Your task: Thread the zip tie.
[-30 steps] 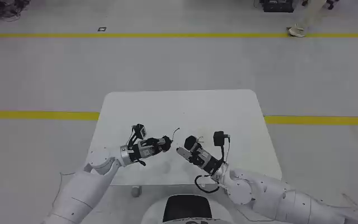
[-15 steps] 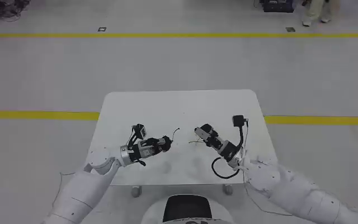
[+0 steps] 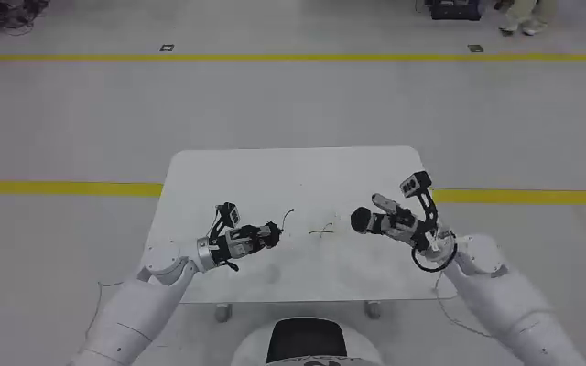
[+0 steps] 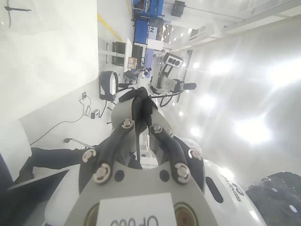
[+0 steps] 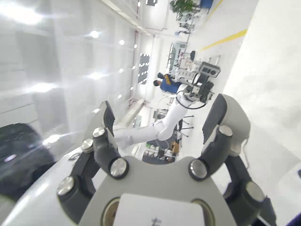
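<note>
Left gripper (image 3: 271, 233): clenched. In the left wrist view its dark fingers (image 4: 140, 105) are pressed flat together at the tips.
Left gripper, place: well above the table (image 3: 275, 174), left of its middle, its tip turned toward the other arm.
Right gripper (image 3: 359, 220): released. In the right wrist view (image 5: 162, 106) the two fingers (image 5: 217, 112) stand wide apart, with open air between the pads.
Right gripper, place: over the right part of the table, its tip facing the left gripper and well apart from it.
Zip tie (image 3: 288, 217): a thin black strip, bent into a curve, just beyond the left gripper's tip on the side away from the robot.
Zip tie, contact: it is held in the clenched left fingers, off the table. It is well apart from the right gripper.
Strand (image 3: 320, 229): a second thin, paler line on the table between the two grippers, touching neither. It is too fine to name and may be another tie.
Table: white, with rounded corners; the bare top (image 4: 47, 48) shows beside the left gripper.
</note>
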Controlling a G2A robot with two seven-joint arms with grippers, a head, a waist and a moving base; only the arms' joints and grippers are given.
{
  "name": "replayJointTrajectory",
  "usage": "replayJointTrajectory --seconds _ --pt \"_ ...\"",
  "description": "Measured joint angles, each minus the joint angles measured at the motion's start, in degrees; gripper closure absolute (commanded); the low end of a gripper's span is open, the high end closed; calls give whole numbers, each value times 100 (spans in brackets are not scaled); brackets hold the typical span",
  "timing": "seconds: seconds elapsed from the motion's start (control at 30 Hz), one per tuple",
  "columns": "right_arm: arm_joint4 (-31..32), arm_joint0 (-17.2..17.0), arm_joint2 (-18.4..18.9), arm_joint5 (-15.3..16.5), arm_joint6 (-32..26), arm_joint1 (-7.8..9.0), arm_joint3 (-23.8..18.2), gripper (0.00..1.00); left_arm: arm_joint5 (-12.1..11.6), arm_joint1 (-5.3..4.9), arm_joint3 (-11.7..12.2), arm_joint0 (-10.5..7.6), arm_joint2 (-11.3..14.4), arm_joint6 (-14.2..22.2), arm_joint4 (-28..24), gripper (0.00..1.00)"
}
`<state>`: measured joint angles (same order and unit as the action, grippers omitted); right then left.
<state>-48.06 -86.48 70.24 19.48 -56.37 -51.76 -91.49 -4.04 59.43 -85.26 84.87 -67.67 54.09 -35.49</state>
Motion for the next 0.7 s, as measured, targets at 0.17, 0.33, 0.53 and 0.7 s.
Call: replayJointTrajectory --seconds 0.17,0.33,0.53,0.7 --pt "-239 73 511 0 -1743 -743 873 0 0 0 0 0 0 0 0 100" --pt "140 185 509 0 -2351 -1243 1263 0 0 0 0 0 0 0 0 100" --pt "94 182 508 0 -2326 -1230 1254 0 0 0 0 0 0 0 0 100" --pt "-12 176 460 -81 -2297 -1245 1257 0 7 10 -15 10 29 -67 -47 100"
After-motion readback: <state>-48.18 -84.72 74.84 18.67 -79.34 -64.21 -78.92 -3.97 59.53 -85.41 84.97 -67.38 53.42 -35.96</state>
